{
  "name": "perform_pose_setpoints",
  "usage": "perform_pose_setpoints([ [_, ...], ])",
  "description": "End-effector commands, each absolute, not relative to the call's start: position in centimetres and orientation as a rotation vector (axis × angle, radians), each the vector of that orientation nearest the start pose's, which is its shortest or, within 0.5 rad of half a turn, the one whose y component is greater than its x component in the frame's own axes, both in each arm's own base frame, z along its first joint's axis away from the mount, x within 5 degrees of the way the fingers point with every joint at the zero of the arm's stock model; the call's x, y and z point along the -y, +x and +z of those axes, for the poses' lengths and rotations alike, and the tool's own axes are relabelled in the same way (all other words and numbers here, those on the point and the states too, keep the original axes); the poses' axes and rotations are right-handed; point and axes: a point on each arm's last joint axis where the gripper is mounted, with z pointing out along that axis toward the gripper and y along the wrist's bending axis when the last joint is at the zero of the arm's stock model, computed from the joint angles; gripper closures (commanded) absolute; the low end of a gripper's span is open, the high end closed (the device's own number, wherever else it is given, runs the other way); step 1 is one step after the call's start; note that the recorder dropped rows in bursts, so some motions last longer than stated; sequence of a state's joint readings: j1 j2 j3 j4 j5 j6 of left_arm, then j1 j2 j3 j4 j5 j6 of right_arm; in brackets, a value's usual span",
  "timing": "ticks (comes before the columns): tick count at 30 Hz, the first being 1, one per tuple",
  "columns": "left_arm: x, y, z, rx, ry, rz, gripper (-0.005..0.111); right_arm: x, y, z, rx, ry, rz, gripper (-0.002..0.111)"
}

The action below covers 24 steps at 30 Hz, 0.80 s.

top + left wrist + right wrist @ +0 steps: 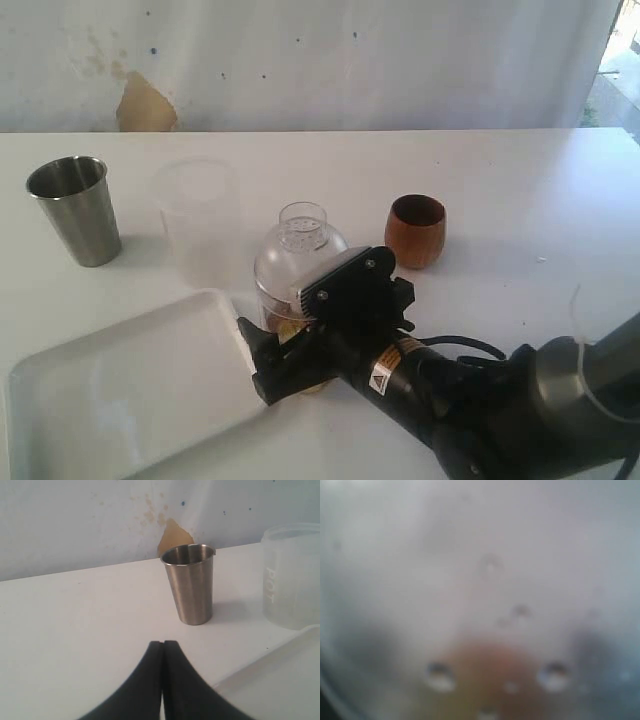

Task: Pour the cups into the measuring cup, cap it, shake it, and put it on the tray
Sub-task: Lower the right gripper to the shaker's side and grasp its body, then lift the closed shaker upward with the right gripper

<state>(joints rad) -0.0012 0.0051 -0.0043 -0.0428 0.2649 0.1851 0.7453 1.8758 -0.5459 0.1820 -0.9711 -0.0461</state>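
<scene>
measuring cup (pixel 298 262) stands upright on the bench (pixel 520 200), its long axis vertical and a domed lid (pixel 302 228) on top, just beside the near corner of the tray (pixel 120 400). the right fingers (pixel 263 368) are spread wide to either side of its lower part, with no firm squeeze showing. the tray lies to the cup's left, so the right arm is the nearer one. the left fingers (pixel 147 685) are clenched on nothing, facing the steel tumbler (pixel 190 585).
</scene>
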Motion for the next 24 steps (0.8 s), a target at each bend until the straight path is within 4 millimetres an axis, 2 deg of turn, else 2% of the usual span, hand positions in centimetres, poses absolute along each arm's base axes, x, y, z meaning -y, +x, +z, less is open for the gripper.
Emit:
perform_pose_setpoints([
  [1,0.1,5.5,19.0,-1.735,0.134,0.092,0.107,-20.1,23.7,12.6,-1.788,-0.53,0.42,0.004],
  [7,0.1,5.5,19.0,-1.735,0.134,0.092,0.107,-20.0,23.8,12.7,-1.786,-0.501,0.418,0.005],
  [9,0.1,5.5,19.0,-1.735,0.134,0.092,0.107,-19.9,23.9,12.7,-1.786,-0.501,0.399,0.012],
  [11,0.1,5.5,19.0,-1.735,0.134,0.092,0.107,-19.8,23.9,12.7,-1.782,-0.504,0.383,0.029],
  [13,0.1,5.5,19.0,-1.735,0.134,0.092,0.107,-19.8,23.9,12.7,-1.782,-0.504,0.383,0.054],
  [15,0.1,5.5,19.0,-1.735,0.134,0.092,0.107,-19.8,23.9,12.6,-1.787,-0.505,0.382,0.084],
  [17,0.1,5.5,19.0,-1.735,0.134,0.092,0.107,-19.8,23.9,12.6,-1.79,-0.502,0.378,0.106],
  [21,0.1,5.5,19.0,-1.735,0.134,0.092,0.107,-19.8,23.9,12.6,-1.786,-0.501,0.381,0.108],
  [24,0.1,5.5,19.0,-1.735,0.134,0.092,0.107,-19.8,23.9,14.7,-1.691,-0.494,0.399,0.108],
])
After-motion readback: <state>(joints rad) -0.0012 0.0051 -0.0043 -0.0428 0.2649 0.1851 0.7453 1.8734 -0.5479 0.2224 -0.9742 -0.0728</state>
